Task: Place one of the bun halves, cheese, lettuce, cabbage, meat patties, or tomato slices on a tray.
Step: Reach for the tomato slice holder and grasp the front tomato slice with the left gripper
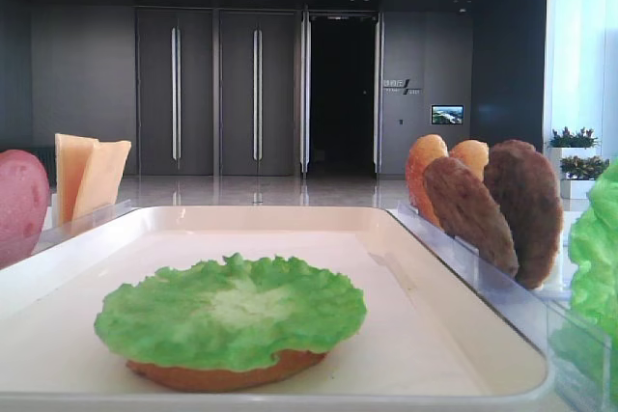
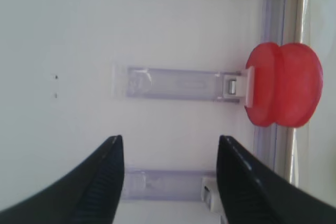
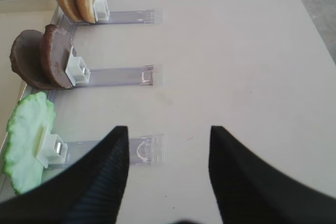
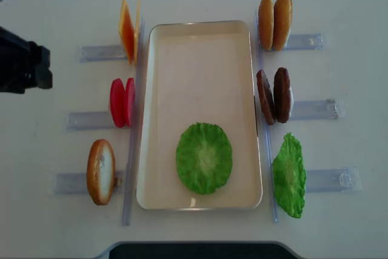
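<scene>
A cream tray point(image 4: 200, 59) lies mid-table. On it a green lettuce point(image 4: 204, 158) covers a bun half point(image 1: 227, 374). Left of the tray stand cheese point(image 4: 127, 31), tomato slices point(image 4: 122, 102) and another bun half point(image 4: 100, 171). To its right stand bun halves point(image 4: 274, 22), meat patties point(image 4: 273, 95) and a second lettuce point(image 4: 288, 175). My left gripper point(image 2: 170, 139) is open and empty over the table, left of the tomato slices point(image 2: 283, 85). My right gripper point(image 3: 168, 129) is open and empty, right of the lettuce point(image 3: 26, 140) and patties point(image 3: 44, 61). No cabbage shows.
Each food stack stands in a clear plastic rail holder point(image 4: 315, 108) lying flat on the white table. One rail point(image 2: 178, 83) runs towards the tomato slices, and another point(image 2: 168, 184) lies under my left jaws. The left arm's black body point(image 4: 21, 62) is at the far left edge.
</scene>
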Controlling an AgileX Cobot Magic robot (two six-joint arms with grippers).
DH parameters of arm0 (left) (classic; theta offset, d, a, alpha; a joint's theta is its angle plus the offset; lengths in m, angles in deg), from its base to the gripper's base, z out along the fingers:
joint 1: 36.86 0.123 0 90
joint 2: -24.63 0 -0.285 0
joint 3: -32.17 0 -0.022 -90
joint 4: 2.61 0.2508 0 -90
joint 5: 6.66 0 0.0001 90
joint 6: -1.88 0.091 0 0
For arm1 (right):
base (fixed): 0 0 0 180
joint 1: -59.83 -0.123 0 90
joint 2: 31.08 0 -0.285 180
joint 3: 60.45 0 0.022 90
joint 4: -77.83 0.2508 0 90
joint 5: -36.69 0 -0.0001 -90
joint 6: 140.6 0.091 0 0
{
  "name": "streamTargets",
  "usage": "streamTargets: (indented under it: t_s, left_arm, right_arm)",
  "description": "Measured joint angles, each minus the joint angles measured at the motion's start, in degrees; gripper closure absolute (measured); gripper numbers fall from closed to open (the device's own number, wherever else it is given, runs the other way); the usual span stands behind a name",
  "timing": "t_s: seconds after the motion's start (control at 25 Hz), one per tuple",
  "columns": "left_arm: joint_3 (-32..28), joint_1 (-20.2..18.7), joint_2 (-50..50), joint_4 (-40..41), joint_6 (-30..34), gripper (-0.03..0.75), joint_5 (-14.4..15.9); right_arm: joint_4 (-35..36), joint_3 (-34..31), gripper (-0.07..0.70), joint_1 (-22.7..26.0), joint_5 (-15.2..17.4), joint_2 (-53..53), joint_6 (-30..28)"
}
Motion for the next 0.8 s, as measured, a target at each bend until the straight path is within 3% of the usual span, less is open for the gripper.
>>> streamTargets:
  t_s: [0.44,0.8]
  left_arm:
    - [10.18,0.00,-14.21,-1.25,-0.40,0.286,-0.24]
    - [10.97,0.00,-16.86,-1.64,-0.66,0.286,-0.60]
  right_arm:
    - [0.00,0.00,0.265,0.00,0.00,0.00,0.00]
    - [0.00,0.00,0.265,0.00,0.00,0.00,0.00]
